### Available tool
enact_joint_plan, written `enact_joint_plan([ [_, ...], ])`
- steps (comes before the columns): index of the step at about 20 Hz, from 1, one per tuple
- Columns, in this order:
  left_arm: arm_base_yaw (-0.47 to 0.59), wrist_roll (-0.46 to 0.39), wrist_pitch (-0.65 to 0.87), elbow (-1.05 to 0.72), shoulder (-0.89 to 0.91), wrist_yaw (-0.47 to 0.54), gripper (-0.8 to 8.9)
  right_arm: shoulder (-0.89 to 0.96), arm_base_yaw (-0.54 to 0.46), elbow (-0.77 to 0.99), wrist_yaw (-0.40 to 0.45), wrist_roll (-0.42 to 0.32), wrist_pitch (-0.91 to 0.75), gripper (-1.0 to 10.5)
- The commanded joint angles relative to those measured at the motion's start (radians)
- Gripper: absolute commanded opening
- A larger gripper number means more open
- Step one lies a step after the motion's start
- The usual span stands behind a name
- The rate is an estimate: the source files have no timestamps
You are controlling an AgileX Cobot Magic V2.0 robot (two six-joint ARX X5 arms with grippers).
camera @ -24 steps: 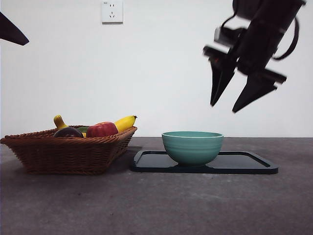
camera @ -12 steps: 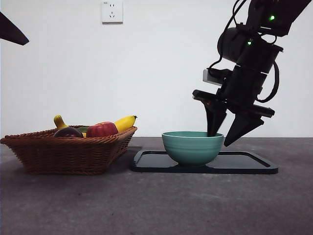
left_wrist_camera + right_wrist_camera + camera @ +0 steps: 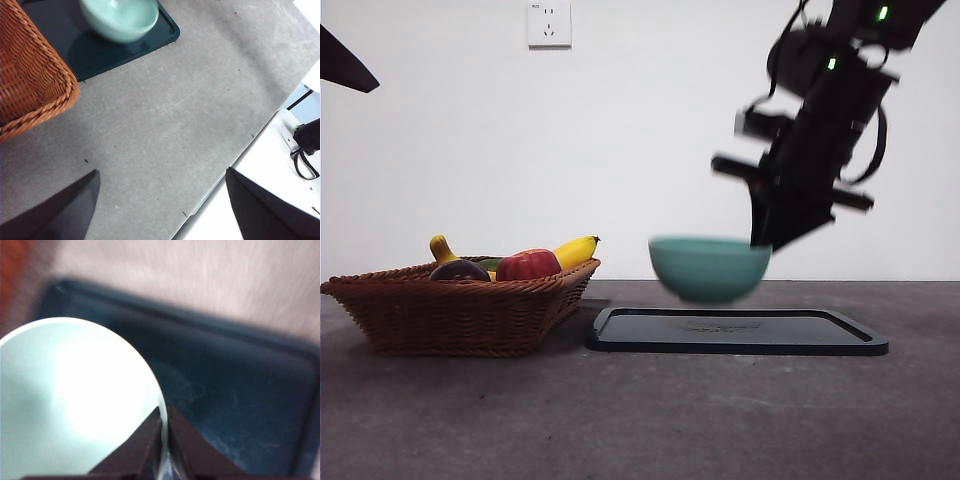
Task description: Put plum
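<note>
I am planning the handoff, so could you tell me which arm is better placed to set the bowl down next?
Right. The right claw is shut on the rim of the green bowl, holding it above the black tray. The left claw hangs open over bare table, holding nothing.

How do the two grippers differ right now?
The right gripper is shut on the bowl rim; the left gripper is open and holds nothing. The right gripper holds the bowl lifted clear above the tray; the left hangs over bare table, away from the work. Both have two black jaws.
</note>
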State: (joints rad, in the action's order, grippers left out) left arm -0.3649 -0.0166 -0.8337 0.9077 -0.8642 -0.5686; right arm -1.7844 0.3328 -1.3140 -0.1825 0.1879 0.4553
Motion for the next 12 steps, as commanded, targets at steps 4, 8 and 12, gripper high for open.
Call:
enact_joint_plan([
  [4, -0.005, -0.009, 0.011, 0.019, -0.005, -0.005, 4.01, 0.168, 0.008, -0.031, 0.000, 0.000, 0.129, 0.1],
  [8, -0.005, -0.009, 0.011, 0.019, -0.005, -0.005, 4.01, 0.327, 0.044, -0.026, 0.002, -0.032, 0.269, 0.1],
  [12, -0.005, -0.014, 0.011, 0.019, -0.005, -0.005, 4.01, 0.497, 0.119, 0.043, 0.061, -0.031, 0.309, 0.1],
])
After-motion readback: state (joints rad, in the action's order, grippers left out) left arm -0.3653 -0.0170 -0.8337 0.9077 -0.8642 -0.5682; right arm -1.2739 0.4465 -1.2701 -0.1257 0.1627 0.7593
